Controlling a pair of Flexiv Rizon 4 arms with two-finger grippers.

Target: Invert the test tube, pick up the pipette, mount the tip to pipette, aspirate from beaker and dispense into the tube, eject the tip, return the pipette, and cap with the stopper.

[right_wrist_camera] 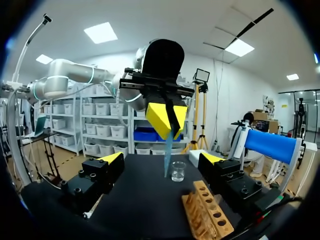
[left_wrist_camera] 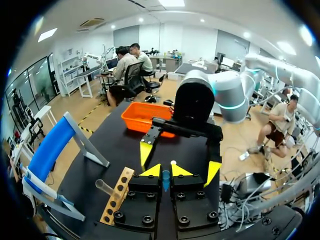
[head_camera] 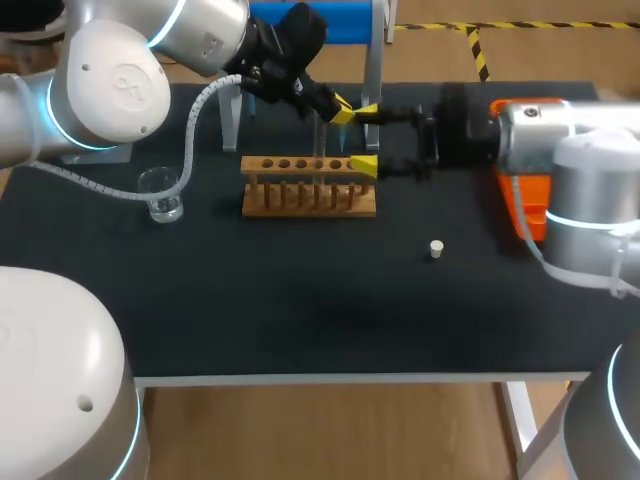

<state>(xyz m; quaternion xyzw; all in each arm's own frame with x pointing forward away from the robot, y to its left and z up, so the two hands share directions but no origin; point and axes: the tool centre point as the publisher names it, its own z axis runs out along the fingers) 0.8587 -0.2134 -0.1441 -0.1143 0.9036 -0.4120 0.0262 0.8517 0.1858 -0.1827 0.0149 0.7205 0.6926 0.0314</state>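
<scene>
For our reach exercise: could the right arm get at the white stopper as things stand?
Probably yes: the stopper lies alone on the table on that arm's side, and the right gripper is open and empty.

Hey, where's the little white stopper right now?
In the head view, the stopper stands alone on the black table, right of the wooden test-tube rack and nearer the front edge.

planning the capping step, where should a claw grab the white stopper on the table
Probably its round sides, coming straight down from above: the stopper is small, sits low on the table and stands apart from the rack.
</scene>
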